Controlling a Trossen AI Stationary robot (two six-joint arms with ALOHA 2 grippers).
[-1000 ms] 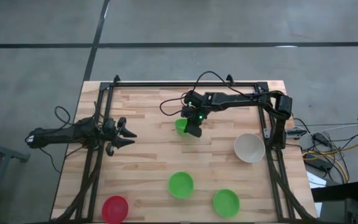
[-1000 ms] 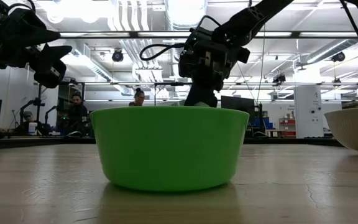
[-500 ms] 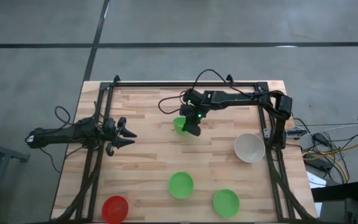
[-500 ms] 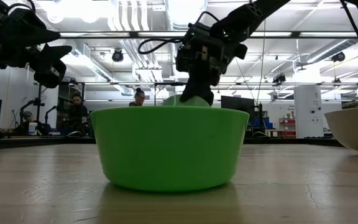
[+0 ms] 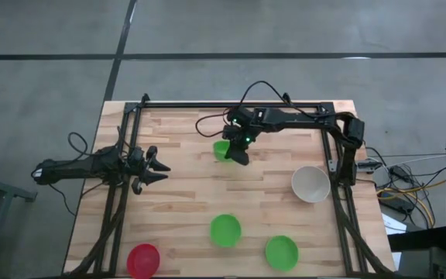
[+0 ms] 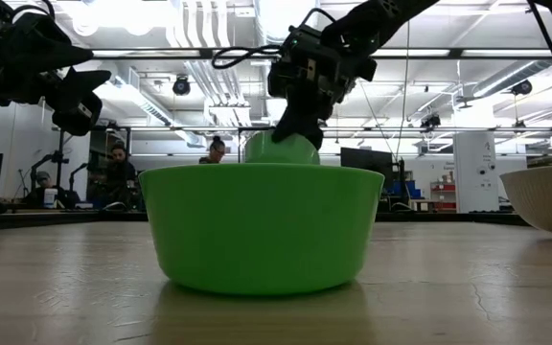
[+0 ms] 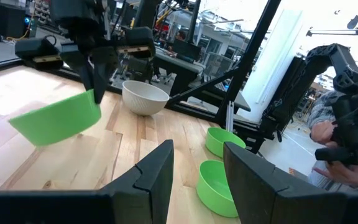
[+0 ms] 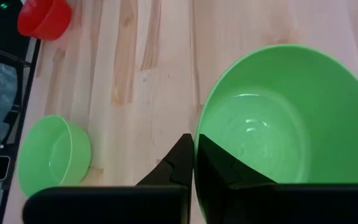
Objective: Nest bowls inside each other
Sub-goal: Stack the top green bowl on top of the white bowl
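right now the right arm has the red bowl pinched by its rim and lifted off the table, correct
Not the red one. The right gripper pinches a green bowl by its rim, lifted off the table, as the right wrist view shows. The red bowl sits untouched at the table's corner.

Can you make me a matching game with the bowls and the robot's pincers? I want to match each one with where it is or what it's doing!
Things:
1. red bowl
2. white bowl
3. right pincer
4. left pincer

Places or states:
A. open, holding nothing, at the table's left side
B. shut on the rim of a green bowl, lifted off the table
C. on the table by the right arm's base
D. alone in the table's near left corner

Right pairs: 1-D, 2-C, 3-B, 4-A
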